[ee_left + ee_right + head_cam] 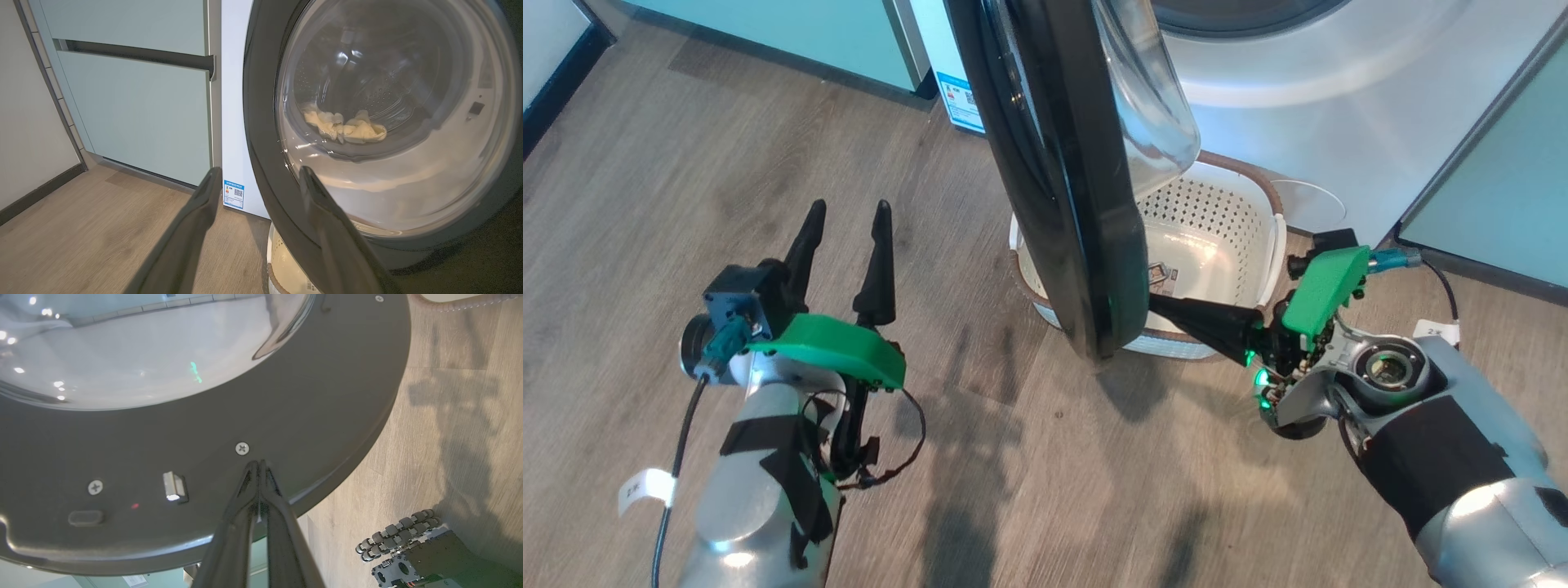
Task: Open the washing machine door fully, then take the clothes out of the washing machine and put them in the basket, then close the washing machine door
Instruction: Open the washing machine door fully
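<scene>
Right end effector, closed and empty, touches the washing machine door; left end effector hangs open

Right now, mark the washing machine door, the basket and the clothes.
washing machine door (pixel 1086 204), head view, on its black ring frame.
basket (pixel 1225 208), head view, on its perforated far wall.
clothes (pixel 347 127), left wrist view, on the middle of the yellow heap, seen through the glass.

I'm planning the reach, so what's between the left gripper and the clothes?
The door: in the left wrist view, the clothes show through its glass, beyond the open left gripper.
</scene>
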Controlling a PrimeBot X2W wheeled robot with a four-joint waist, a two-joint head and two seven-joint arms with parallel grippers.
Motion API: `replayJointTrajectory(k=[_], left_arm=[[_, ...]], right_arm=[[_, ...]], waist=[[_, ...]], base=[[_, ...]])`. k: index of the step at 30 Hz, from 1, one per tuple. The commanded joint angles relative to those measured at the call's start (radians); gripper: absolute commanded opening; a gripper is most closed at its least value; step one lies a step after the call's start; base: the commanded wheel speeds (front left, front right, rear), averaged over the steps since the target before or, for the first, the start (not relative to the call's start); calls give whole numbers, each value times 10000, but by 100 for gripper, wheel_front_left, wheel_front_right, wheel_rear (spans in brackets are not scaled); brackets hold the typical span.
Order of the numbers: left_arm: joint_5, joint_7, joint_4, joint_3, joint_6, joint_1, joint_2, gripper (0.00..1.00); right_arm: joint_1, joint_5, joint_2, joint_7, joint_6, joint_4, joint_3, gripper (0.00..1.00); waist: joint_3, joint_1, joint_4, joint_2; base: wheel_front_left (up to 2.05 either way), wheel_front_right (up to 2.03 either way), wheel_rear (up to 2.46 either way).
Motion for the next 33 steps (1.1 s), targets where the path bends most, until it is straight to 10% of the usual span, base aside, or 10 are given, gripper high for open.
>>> replayJointTrajectory(k=[1,14,18,20,33], left_arm=[[17,-51,-255,390,44,-134,273,100],[171,-51,-92,589,3,104,273,100],[298,-51,-65,830,-45,316,276,100],[363,-51,-42,944,-72,432,308,100],[266,-51,307,1452,-181,1146,930,100]], right_arm=[[-22,206,213,-120,44,-401,233,0],[317,292,213,-804,44,-511,157,0],[718,-21,213,-1139,44,-655,-256,47],[947,-266,213,-1333,44,-838,-475,100],[2698,-3436,-837,-5630,44,-3026,-621,100]], waist=[[-13,0,2,0],[-582,0,-162,0],[-962,0,-388,0],[-1160,0,-537,0],[-2367,0,-1663,0]], base=[[0,0,0],[0,0,0],[0,0,0],[0,0,0],[0,0,0]])
